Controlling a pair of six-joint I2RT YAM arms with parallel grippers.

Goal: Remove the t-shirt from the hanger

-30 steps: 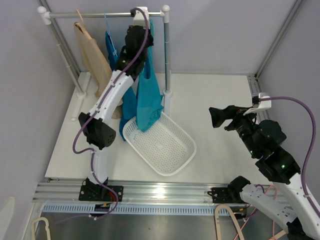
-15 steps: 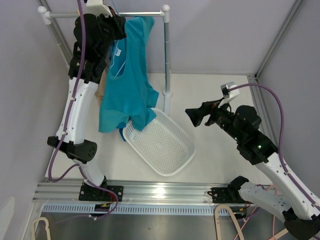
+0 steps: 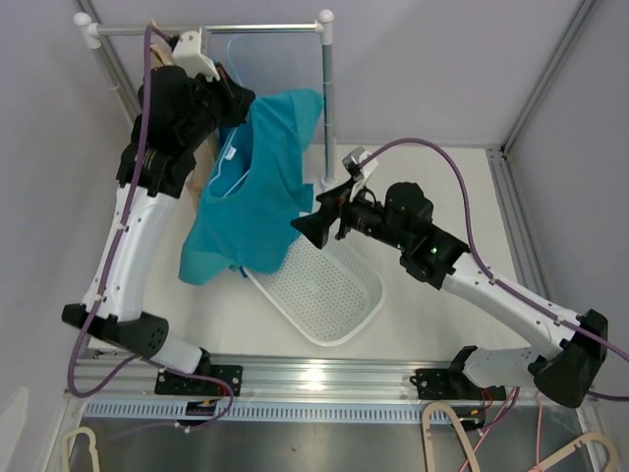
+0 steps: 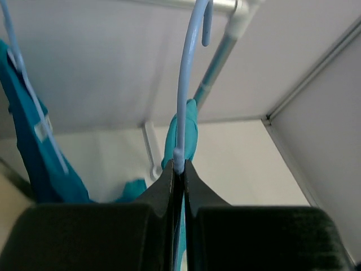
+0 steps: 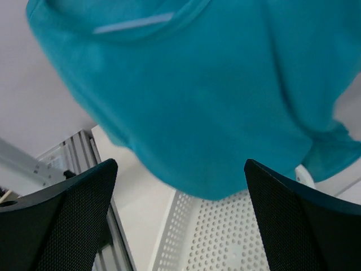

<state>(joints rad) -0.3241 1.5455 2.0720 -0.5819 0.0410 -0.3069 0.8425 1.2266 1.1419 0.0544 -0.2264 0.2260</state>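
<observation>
Progress: we swung the teal fabric t-shirt (image 3: 256, 197) out on its pale-blue plastic hanger (image 4: 181, 101), left jaws clenched there; right jaws, released wide, neared to strip it.

Wears white shells on the long links of the left arm (image 3: 133, 236) and the right arm (image 3: 496, 290), with black housings at every joint. Stands on black base plates (image 3: 197, 379) bolted to the aluminium rail (image 3: 314, 379). Trails a purple cable (image 3: 418, 141) up each arm from that rail, looping free in places. Carries a small white camera block (image 3: 192, 44) at each wrist, at the end farthest from the rail. Shows a tiny green light (image 3: 429, 253) on one black housing of the right arm. Ends in matt black fingers (image 5: 70, 217), finely dotted.
</observation>
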